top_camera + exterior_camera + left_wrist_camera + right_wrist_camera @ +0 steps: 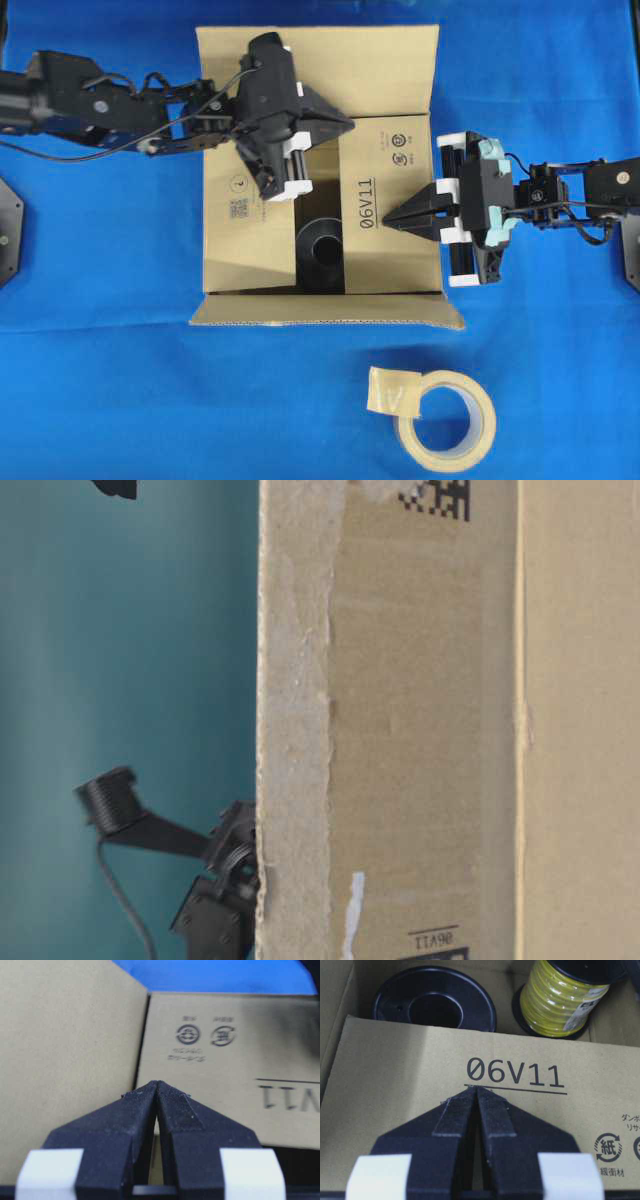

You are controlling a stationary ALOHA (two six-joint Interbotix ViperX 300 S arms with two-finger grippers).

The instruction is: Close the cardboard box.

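Note:
The cardboard box (390, 255) stands mid-table, its right flap, printed "06V11", folded down over the opening. Its left flap (245, 225) also leans inward, and a dark gap remains between the two. The far flap (330, 55) and near flap (320, 310) are spread outward. My right gripper (390, 218) is slightly open and empty, its tip resting on the right flap (420, 1090) just below the printed code; in the right wrist view the gripper (476, 1089) shows the same. My left gripper (348, 123) is shut and empty over the box's far edge, close to the flap (225, 1075), its tip (157, 1082) near the seam.
Inside the box are a black spool (434, 1004) and a yellow wire spool (560, 997). A beige tape roll (445, 418) lies on the blue cloth in front of the box. The table-level view is filled by the box wall (420, 730), with an arm part (215, 880) behind.

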